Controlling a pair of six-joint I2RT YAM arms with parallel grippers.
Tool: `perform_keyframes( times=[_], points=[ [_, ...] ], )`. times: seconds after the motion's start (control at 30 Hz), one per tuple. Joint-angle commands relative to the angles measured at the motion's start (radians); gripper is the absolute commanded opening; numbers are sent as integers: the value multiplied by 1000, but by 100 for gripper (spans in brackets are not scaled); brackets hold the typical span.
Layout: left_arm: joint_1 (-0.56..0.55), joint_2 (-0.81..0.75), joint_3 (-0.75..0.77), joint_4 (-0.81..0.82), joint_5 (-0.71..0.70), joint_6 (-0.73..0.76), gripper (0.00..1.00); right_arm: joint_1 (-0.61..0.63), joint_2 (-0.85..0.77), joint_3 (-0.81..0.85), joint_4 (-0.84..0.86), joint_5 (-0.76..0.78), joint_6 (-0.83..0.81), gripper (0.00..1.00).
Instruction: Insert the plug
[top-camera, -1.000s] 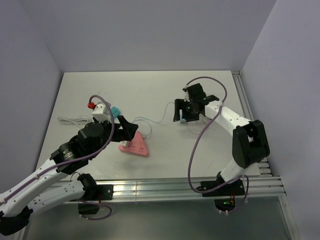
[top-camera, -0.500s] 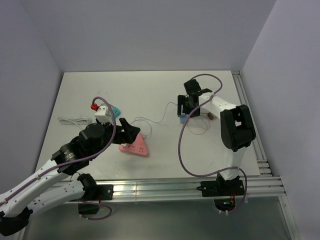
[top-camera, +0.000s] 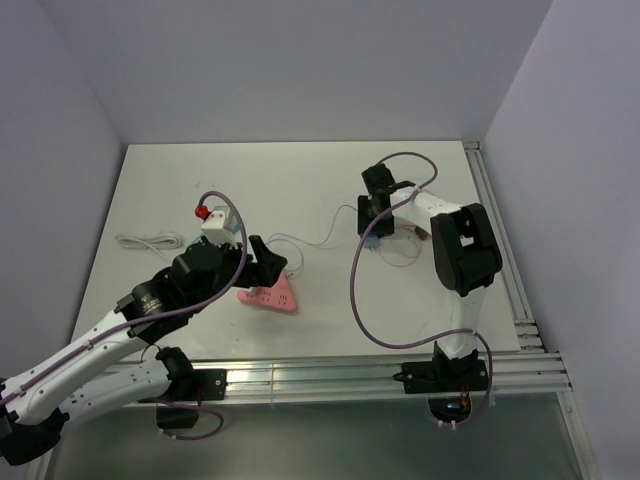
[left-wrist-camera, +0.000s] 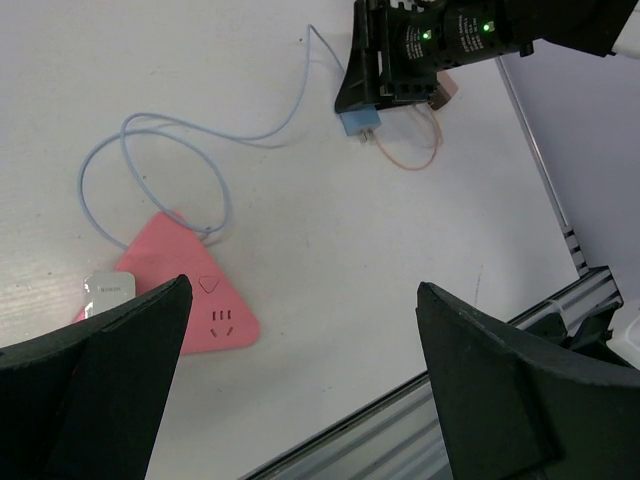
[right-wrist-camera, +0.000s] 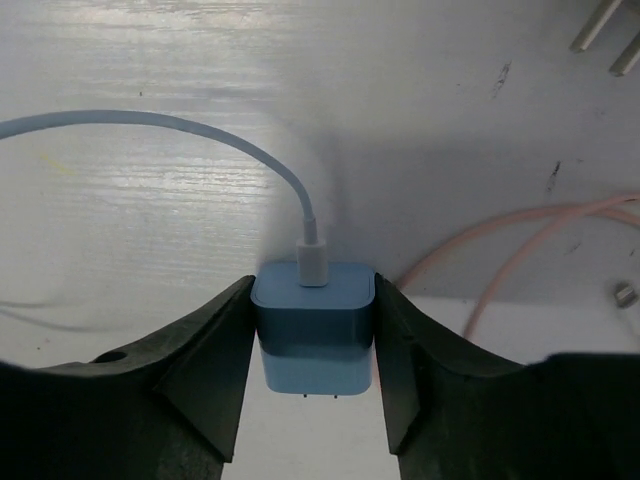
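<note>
**Item 1, blue plug** (right-wrist-camera: 314, 325). A small square-bodied adapter on the white table (top-camera: 250, 180), at the right-centre of the surface. A white connector enters the face pointing away from the right wrist camera. Short metal prongs show on the opposite face, towards that camera. Whether it rests on the table or is raised just off it cannot be told.

**Item 2, right gripper** (right-wrist-camera: 314, 335). It is closed around the blue plug, with one finger pressed against each side of the body. The plug sits squarely between the fingertips, and the connector end stands clear beyond them.

**Item 3, light blue cable** (right-wrist-camera: 150, 125). It runs from the plug's connector and curves leftward over the table. In the left wrist view it lies in loose loops that reach the pink strip.

**Item 4, pink power strip** (left-wrist-camera: 190, 300). Triangular and flat on the table, left of centre and well apart from the blue plug. Socket holes show on its top. A white adapter (left-wrist-camera: 108, 289) is seated at one corner.

**Item 5, left gripper** (left-wrist-camera: 303, 290). The jaws are spread wide with nothing between them. It hangs above the table just beside the pink power strip.

**Item 6, thin pink cable** (right-wrist-camera: 520, 250). It lies looped on the table just beside the blue plug, on the plug's right in the right wrist view.
</note>
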Motion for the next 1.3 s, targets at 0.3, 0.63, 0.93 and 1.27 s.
perform_keyframes(
  times=[0.3,0.63,0.93,1.27],
  points=[
    [-2,51,54,43,48,-51,99,39,-100,33,9,24,-42,0],
    [6,148,78,209,283,-35,74,64,-488,-136,113,-313,115,0],
    [4,221,0,454,325,48,89,169,-709,-246,254,-295,530,0],
    [4,307,57,433,197,77,88,289,-773,-229,254,-192,644,0]
  ],
)
